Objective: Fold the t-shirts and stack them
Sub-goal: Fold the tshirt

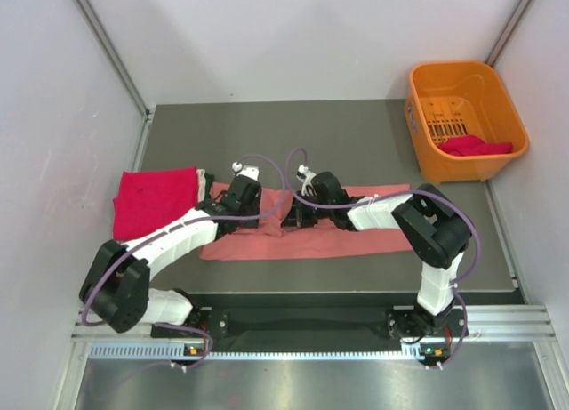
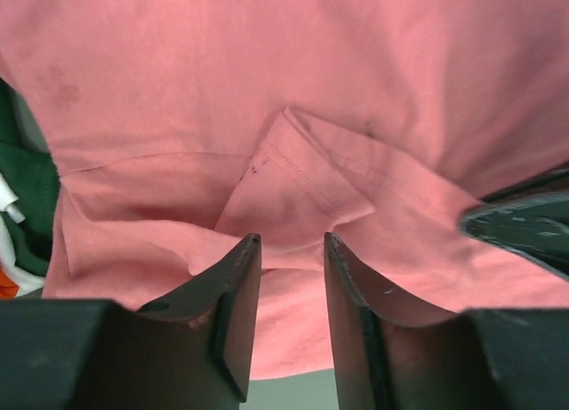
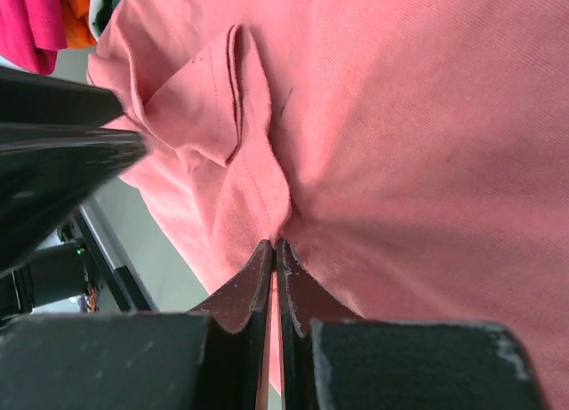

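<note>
salmon shirt point(image 1: 267, 241) mid-fold
it was clenched in the right gripper point(image 3: 274, 250) for folding; left gripper point(image 2: 292, 250) was seen released.

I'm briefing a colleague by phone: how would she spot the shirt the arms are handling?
On the dark table, look at the middle: the salmon-pink shirt lies there as a long flat strip. Unlike the magenta-red shirt folded at its left, it is paler, and the right gripper pinches it.
</note>
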`<move>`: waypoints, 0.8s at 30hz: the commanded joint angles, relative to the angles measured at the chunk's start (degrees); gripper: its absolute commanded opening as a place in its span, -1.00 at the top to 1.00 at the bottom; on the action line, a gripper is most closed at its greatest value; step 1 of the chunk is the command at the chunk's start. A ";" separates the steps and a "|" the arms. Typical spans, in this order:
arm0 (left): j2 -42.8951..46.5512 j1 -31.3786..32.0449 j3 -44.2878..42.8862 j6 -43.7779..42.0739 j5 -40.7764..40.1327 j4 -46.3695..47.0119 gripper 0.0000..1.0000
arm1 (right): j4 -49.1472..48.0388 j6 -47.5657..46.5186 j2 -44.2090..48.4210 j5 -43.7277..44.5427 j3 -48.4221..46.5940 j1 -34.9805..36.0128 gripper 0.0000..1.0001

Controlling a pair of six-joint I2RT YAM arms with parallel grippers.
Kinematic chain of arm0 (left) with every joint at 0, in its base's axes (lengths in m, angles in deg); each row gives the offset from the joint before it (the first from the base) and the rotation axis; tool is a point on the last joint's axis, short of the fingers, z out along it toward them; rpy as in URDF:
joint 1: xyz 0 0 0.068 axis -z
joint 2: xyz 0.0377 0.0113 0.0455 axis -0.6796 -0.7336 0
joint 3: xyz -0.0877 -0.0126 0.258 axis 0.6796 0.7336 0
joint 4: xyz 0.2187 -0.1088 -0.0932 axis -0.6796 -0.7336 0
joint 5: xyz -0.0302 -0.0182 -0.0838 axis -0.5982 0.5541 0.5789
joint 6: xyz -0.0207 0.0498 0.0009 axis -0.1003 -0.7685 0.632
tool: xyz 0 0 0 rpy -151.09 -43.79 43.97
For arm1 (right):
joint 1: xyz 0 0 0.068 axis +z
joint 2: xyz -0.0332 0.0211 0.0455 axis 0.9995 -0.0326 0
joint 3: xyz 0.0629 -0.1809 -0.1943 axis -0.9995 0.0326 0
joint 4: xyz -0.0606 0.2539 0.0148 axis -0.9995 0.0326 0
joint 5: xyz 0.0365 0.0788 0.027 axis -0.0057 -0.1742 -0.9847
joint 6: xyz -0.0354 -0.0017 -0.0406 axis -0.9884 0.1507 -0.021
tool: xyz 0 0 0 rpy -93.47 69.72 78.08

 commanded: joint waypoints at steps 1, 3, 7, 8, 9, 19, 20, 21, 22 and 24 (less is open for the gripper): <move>-3.72 0.26 -2.09 -2.35 -0.68 0.69 0.18 | -2.08 -0.14 0.41 -1.39 -2.11 -0.34 1.00; -5.39 0.70 -2.10 -3.49 -1.56 1.65 0.08 | -2.08 -0.14 0.41 -1.48 -2.29 -0.34 1.00; -6.89 2.71 -1.92 -5.69 -4.64 2.54 0.06 | -1.38 -0.40 0.24 -1.83 -2.55 -0.34 1.00; -6.89 3.59 -2.01 -5.96 -5.07 3.06 0.07 | -1.20 -0.49 0.24 -1.83 -2.64 -0.43 1.00; -6.89 3.95 -2.01 -6.57 -5.69 3.15 0.09 | -1.12 -0.49 0.15 -1.92 -2.64 -0.34 1.00; -5.57 6.23 -3.32 -10.61 -5.51 3.43 0.06 | -0.50 -0.75 -0.46 -2.36 -2.99 -0.43 1.00; -6.97 6.32 -3.85 -10.27 -6.21 2.72 0.06 | -0.50 -0.75 -0.55 -2.45 -3.08 -0.43 1.00; -7.77 6.41 -4.20 -10.26 -6.57 2.37 0.07 | -0.41 -0.75 -0.55 -2.45 -3.08 -0.51 1.00; -8.38 6.67 -4.55 -10.44 -6.40 2.36 0.10 | -0.50 -0.75 -0.47 -2.53 -3.08 -0.43 1.00; -10.06 6.76 -4.82 -10.35 -7.18 2.36 0.12 | -0.41 -0.84 -0.55 -2.62 -2.99 -0.43 1.00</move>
